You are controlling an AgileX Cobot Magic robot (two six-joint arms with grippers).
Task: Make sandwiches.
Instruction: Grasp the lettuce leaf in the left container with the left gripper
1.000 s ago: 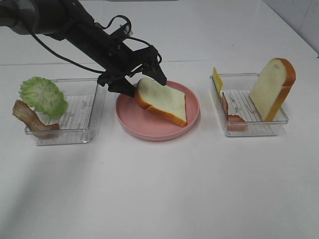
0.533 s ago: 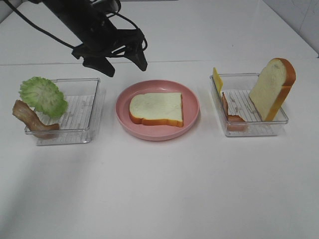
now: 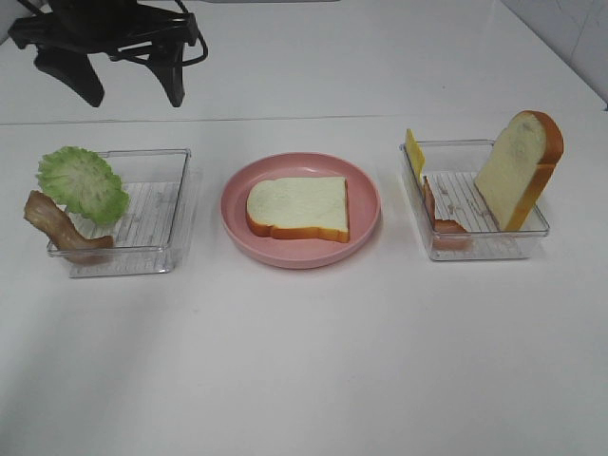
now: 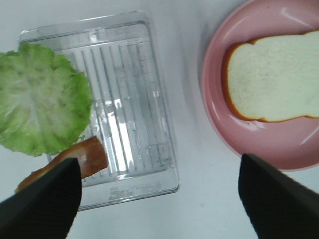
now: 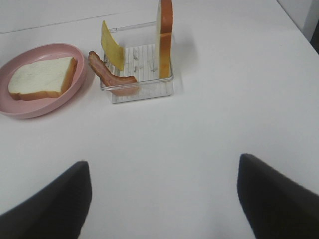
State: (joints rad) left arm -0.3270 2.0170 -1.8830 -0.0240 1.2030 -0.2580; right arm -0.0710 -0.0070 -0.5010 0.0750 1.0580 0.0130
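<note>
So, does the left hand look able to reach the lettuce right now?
Probably yes: the lettuce lies uncovered over the tray rim, and the left hand hangs open above that tray, nothing between.

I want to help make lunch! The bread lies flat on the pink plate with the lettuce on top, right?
No. The bread lies flat on the pink plate, but the lettuce rests on the left clear tray, as the exterior high view shows.
</note>
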